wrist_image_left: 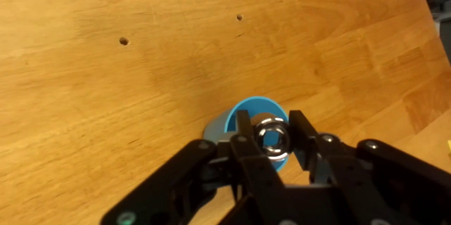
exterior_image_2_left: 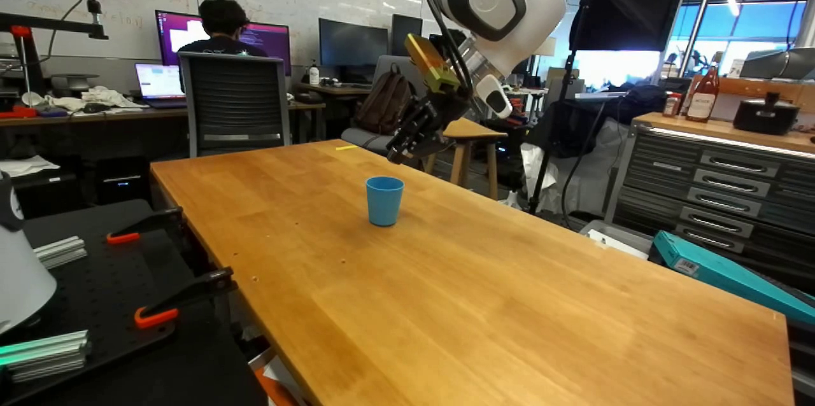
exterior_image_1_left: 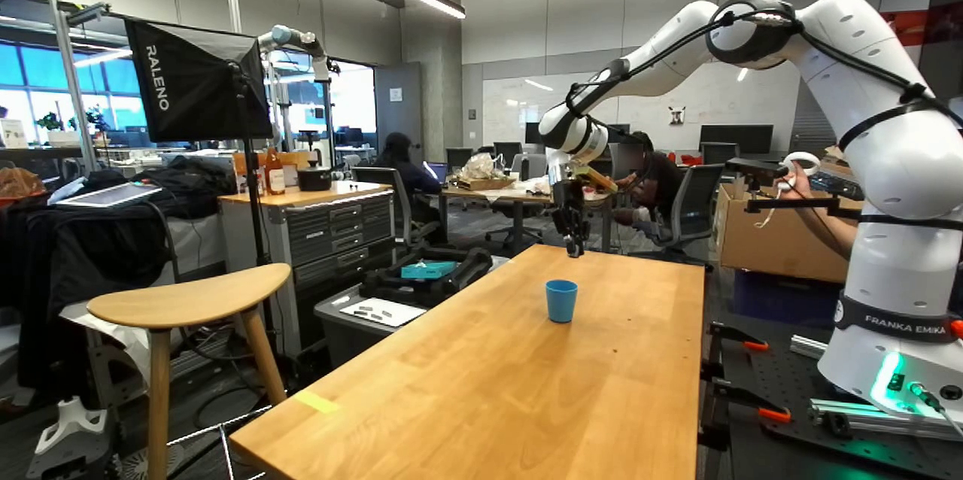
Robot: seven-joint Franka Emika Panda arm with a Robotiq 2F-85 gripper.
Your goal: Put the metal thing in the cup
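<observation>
The blue cup (exterior_image_1_left: 561, 302) stands upright on the wooden table, and it shows in both exterior views (exterior_image_2_left: 384, 202). My gripper (exterior_image_1_left: 575, 247) is higher than the cup and off to its side, tilted, near the table's edge in an exterior view (exterior_image_2_left: 400, 150). In the wrist view, the gripper (wrist_image_left: 269, 128) is shut on the metal thing (wrist_image_left: 286, 140), a shiny ring-like piece with a hole through it. The metal thing lines up with the mouth of the cup (wrist_image_left: 215, 126) in that view, with the cup farther off. In both exterior views the metal thing is too small to make out.
The wooden table (exterior_image_1_left: 481, 397) has a few small holes and a yellow tape strip (exterior_image_1_left: 316, 401). Clamps with orange tips (exterior_image_2_left: 156, 317) sit along the robot-side edge. A stool (exterior_image_1_left: 195, 296) and a grey bin (exterior_image_1_left: 338, 322) stand beside the table.
</observation>
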